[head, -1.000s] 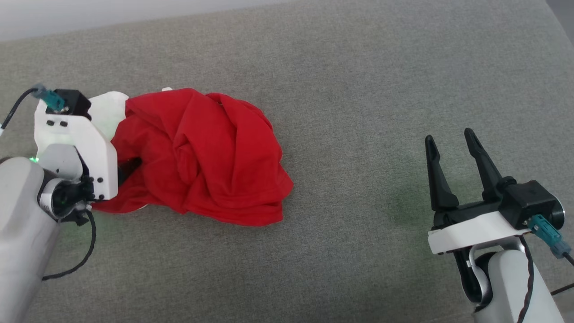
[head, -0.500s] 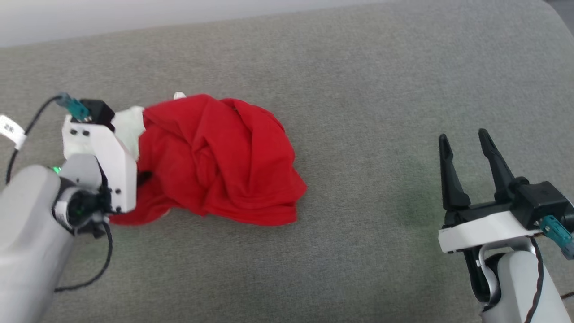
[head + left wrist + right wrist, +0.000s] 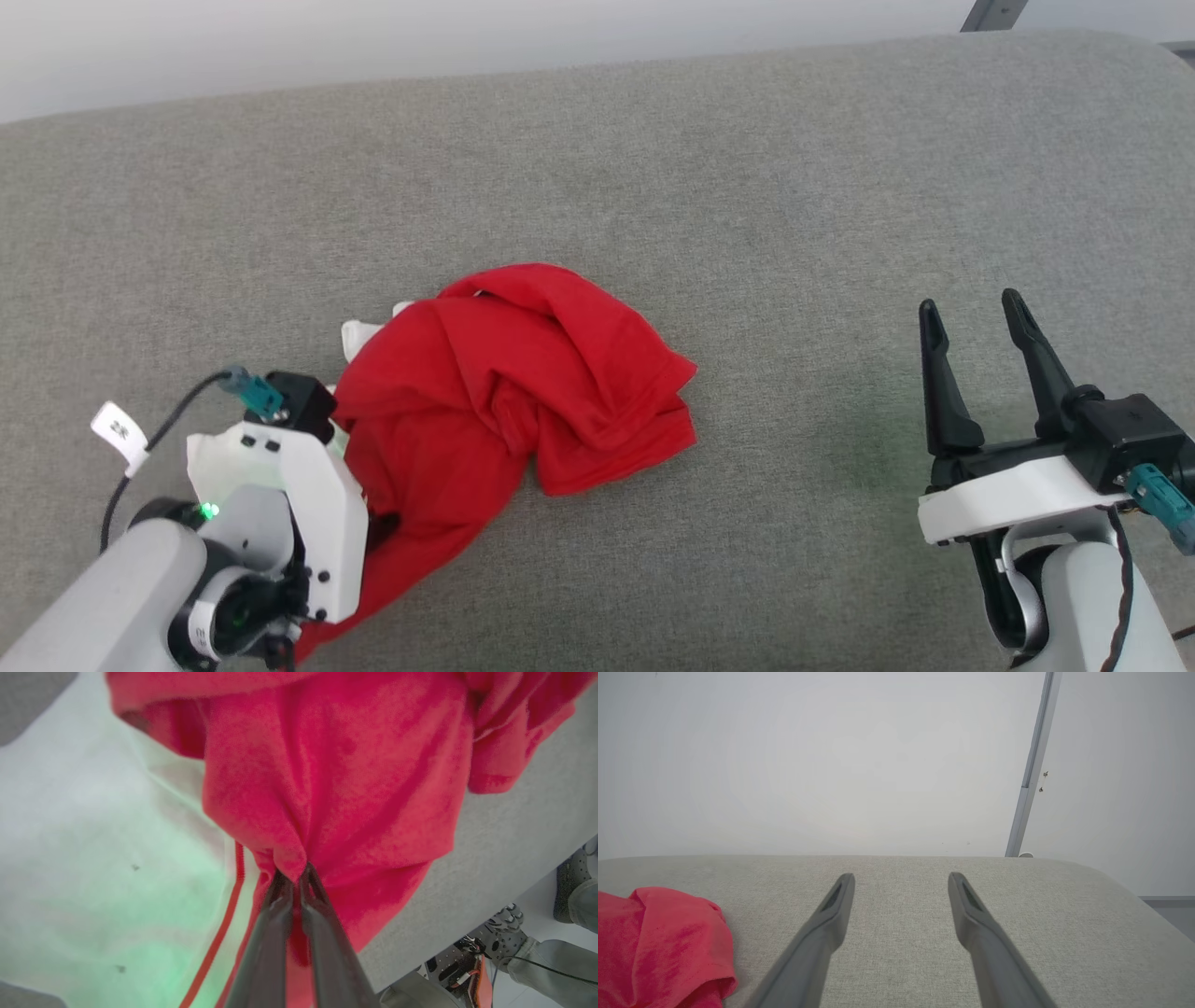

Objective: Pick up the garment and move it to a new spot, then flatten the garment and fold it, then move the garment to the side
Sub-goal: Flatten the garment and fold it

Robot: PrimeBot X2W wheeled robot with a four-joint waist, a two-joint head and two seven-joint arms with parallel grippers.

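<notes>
The garment (image 3: 523, 392), red and crumpled with a bit of white sleeve (image 3: 359, 334) at its left, lies left of centre on the grey surface. My left gripper (image 3: 378, 532) sits at its near-left end, fingertips buried in the fabric. In the left wrist view, the left gripper (image 3: 294, 877) is shut on a pinch of red cloth, beside the white sleeve (image 3: 93, 858) with its red stripe trim (image 3: 224, 933). A strip of garment stretches from the heap to that grip. My right gripper (image 3: 971, 317) stands open and empty at the lower right, well apart from the garment (image 3: 658, 942). The right gripper (image 3: 901, 879) points at the far edge.
The grey fabric surface (image 3: 747, 187) runs wide, with a pale wall behind its far edge. A metal pole (image 3: 1031, 765) stands against that wall at the right. Past the near edge, the left wrist view shows a person's shoes (image 3: 572, 891) on the floor.
My left gripper has shut on the garment's left end and drawn back toward me, dragging the cloth along. The camera has also shifted. The right gripper has stayed open.
</notes>
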